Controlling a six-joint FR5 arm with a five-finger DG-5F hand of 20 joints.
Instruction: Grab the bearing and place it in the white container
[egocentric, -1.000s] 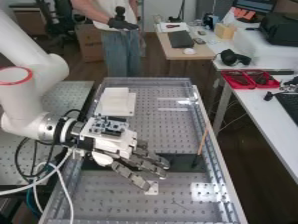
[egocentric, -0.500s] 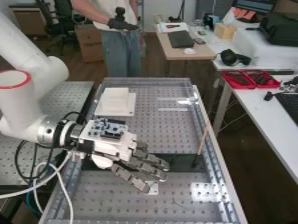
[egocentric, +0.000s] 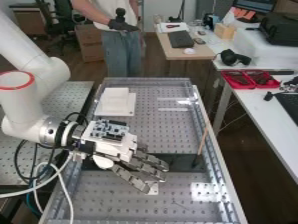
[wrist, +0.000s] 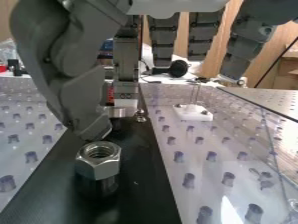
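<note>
Hand (egocentric: 118, 150) and arm (egocentric: 25, 105) have shifted slightly since the earlier frame, toward the near side or lower; cannot tell which. Container and stick lie as before.

Near to far. White block (egocentric: 153, 188) on the near part of the perforated bench (egocentric: 110, 197), close by the tip of the nearest finger; wrist view has thin upright pins on it. Pale cables (egocentric: 64, 180) hang at near left.

Hand comes in from the left over the dark strip (egocentric: 181, 162), which runs left to right across the bench. Fingers (wrist: 203, 37) nearly straight, apart from one another, clamped on nothing. Thumb (wrist: 60, 65) bends down, apart from them, its tip just beside a hex nut (wrist: 98, 159). Cannot tell if they touch. Nut sits on a dark round base on the strip, hole up.

Beyond the nut, by the tip of one finger, a silvery round piece (wrist: 118, 112), partly hidden. May be the bearing; cannot tell for sure. Small metal bit (wrist: 140, 118) beside it on the strip.

Thin wooden stick (egocentric: 203, 141) at the right, tilted, dark lower end at the strip.

White container (egocentric: 114, 101) farther off, at far left inside the bench's clear walls, upright. Red bins (egocentric: 247, 86) on the right-hand desk (egocentric: 269, 107). Wood-topped table (egocentric: 174, 53) farthest.
</note>
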